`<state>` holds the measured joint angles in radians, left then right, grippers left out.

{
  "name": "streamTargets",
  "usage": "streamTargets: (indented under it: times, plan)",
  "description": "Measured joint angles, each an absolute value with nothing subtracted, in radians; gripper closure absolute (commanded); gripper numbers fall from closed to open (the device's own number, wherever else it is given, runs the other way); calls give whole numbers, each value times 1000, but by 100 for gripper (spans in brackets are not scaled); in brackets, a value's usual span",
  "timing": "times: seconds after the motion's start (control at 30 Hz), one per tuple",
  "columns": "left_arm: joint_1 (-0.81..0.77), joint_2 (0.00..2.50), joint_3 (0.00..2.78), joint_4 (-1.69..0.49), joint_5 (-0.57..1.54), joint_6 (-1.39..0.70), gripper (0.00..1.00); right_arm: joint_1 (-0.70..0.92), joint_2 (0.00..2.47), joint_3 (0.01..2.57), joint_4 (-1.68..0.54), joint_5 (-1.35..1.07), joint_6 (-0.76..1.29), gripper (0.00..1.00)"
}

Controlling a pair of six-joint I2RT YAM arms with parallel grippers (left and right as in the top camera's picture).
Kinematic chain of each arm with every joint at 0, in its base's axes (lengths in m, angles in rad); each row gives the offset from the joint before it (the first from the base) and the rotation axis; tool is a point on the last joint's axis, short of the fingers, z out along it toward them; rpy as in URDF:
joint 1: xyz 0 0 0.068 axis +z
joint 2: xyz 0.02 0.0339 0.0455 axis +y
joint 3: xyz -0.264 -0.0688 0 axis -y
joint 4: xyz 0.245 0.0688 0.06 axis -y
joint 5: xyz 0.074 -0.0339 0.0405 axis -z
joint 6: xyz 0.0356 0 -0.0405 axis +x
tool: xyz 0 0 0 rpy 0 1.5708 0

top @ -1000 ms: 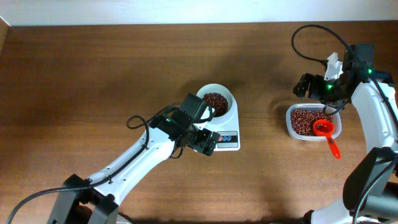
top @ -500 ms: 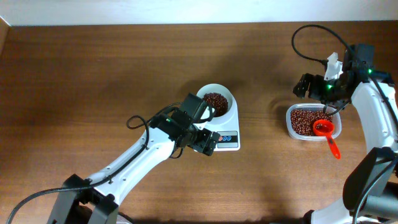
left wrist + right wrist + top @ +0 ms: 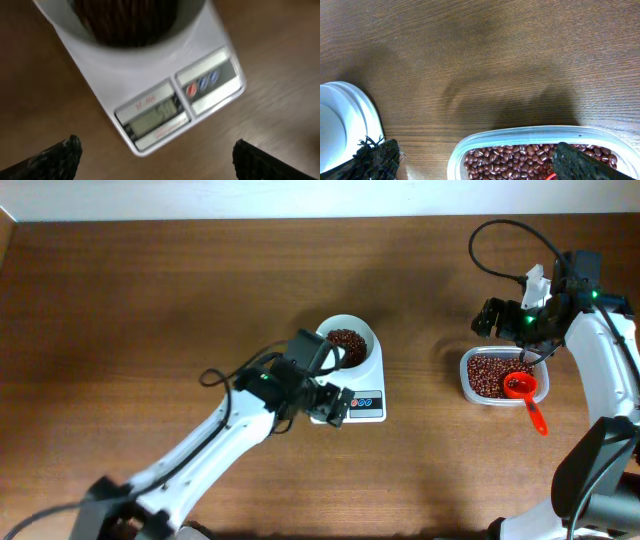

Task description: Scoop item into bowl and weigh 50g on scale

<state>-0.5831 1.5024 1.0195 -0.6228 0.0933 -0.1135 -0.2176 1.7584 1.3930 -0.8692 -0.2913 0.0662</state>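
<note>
Brown wood-grain table (image 3: 150, 300) fills every view, with the work split between its middle and its right side. At the middle sits the scale (image 3: 365, 395), display end toward the robot, and the bowl (image 3: 366, 332) stands on its far half so that the weight goes straight onto the platform. Beans (image 3: 347, 340) lie heaped in the bowl. The left gripper (image 3: 157, 162) hangs just above the near end of the scale, fingers spread wide and holding nothing. Its camera looks down on the display (image 3: 152, 117), likely to read it, but the digits are too blurred to make out.

To the right, well apart from the scale, a clear container (image 3: 465, 375) holds the remaining beans. A red scoop (image 3: 522, 388) rests in it, handle out over the near rim, parked where either filling or removing could resume. The right gripper (image 3: 480, 162) hovers over the container's far edge, also spread and empty. Scooping looks paused pending the reading.
</note>
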Motion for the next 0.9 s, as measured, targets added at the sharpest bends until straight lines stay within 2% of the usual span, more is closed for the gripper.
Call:
streamTargets:
  times: [0.33,0.43,0.57,0.73,0.9]
  plan:
    - [-583,966,1020,-579,36,-113,1,-218,1758,1393,-867,-290,67,1]
    - [-583,793,1016,-643,-6,-113,1,-218,1758,1393,-867,-288,67,1]
    - [-514,477,917,-664,-14,-113,1,-218,1758,1393,-868,-287,67,1]
    - [-420,276,742,-646,-15,-113,1,-218,1758,1393,-868,-287,67,1]
    - [-392,98,580,-485,-16,-113,1,-218,1758,1393,-867,-287,67,1]
